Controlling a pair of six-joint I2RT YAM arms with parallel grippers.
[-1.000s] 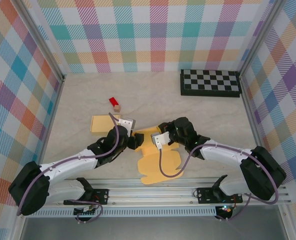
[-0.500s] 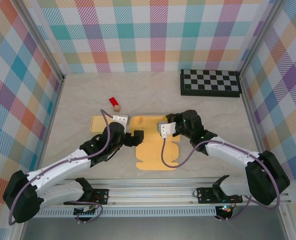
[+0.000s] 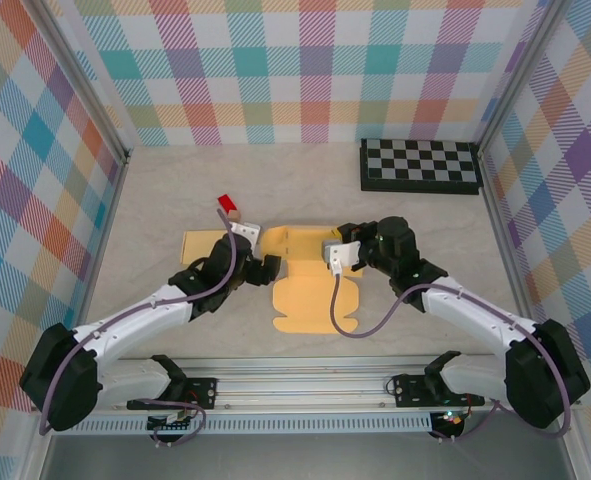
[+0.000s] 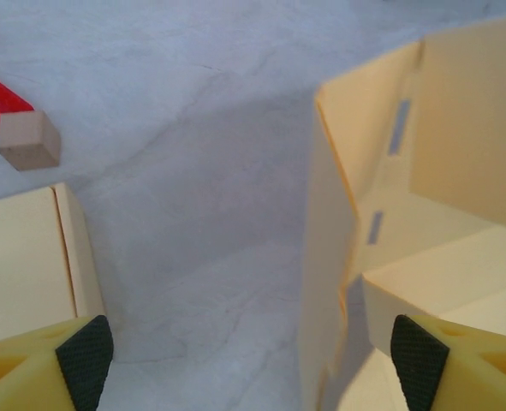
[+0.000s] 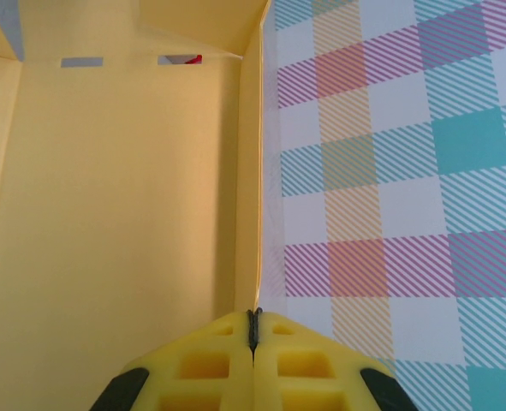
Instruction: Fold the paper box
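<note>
The yellow paper box (image 3: 310,292) lies partly folded at the table's middle, its back and side walls raised. My right gripper (image 3: 330,252) is at the box's back right corner. In the right wrist view it (image 5: 254,321) is shut on the thin edge of an upright box wall (image 5: 124,197). My left gripper (image 3: 267,268) stands open at the box's left side. In the left wrist view its pads (image 4: 86,347) are far apart, and the left box wall (image 4: 325,274) stands between them, close to the right-hand pad and not gripped.
A closed yellow box (image 3: 200,245) lies left of the paper box. A red piece with a wooden block (image 3: 228,206) sits behind it. A checkerboard (image 3: 420,165) lies at the back right. Plaid walls enclose the table.
The box has gone from crumpled near the front edge to spread out farther back. Both grippers moved away from the arm bases. The left gripper opened; the right stayed shut.
</note>
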